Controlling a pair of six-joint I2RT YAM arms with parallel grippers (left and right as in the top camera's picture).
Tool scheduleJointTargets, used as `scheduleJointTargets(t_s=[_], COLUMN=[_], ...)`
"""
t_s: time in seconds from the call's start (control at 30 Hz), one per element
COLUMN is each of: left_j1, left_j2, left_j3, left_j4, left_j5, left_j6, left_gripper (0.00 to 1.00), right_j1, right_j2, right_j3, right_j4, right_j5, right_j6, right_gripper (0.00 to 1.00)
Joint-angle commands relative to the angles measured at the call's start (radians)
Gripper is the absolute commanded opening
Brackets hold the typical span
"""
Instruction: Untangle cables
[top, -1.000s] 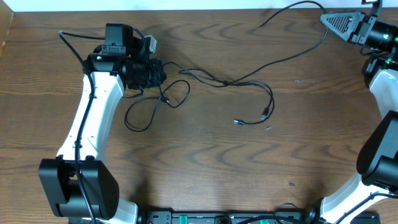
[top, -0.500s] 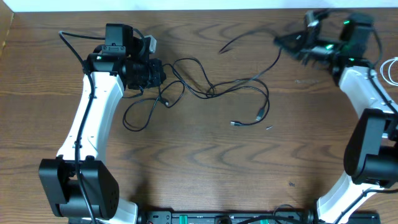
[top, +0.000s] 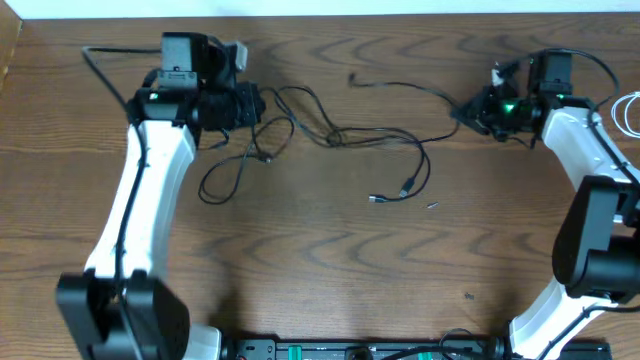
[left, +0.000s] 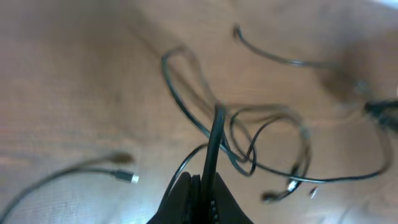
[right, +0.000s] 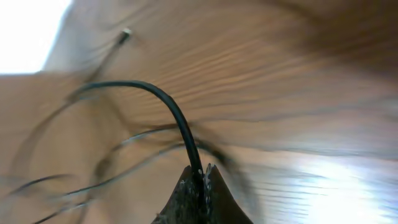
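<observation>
Cables (top: 336, 136) are lying tangled across the worktop's (top: 320, 260) far middle. The left gripper (top: 256, 106) and right gripper (top: 468, 112) are each pinching a black strand, jaws pressed tight. Pulling apart is seemingly proceeding; next, the left-side knot is needing slack, though blur is hiding its crossings.

Thin black cables (top: 333, 135) lie loosely tangled, looped at left, plug ends (top: 408, 187) free centrally; white cable (top: 622, 110) curls far right.

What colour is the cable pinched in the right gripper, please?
The cable is black, clearest in the right wrist view.
</observation>
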Motion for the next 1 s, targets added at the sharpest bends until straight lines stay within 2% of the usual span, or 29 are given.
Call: scheduleJointTargets(t_s=[0.0,0.4,0.7,0.97], left_j1=[0.001,0.072,0.168,0.233], left_j2=[-0.132,-0.354,-0.369,-0.370], left_j3=[0.092,0.143,0.143,0.149], left_j4=[0.052,0.237,0.314,0.404], left_j5=[-0.005,-0.005,-0.005,-0.005], left_j6=[-0.056,-0.137,-0.215,-0.220], left_gripper=[0.08,0.08,0.07,0.08], right_j1=[-0.034,-0.202,-0.328,-0.375], right_j2=[-0.055,-0.054,-0.054,-0.054], right_j3=[0.005,0.005,0.005,0.005], right_j4=[-0.019,-0.126,-0.166,-0.185], right_j5=[0.177,0.350,0.402,0.403], right_j6=[-0.048,-0.092,-0.130,-0.159], right_gripper=[0.01,0.01,0.01,0.01])
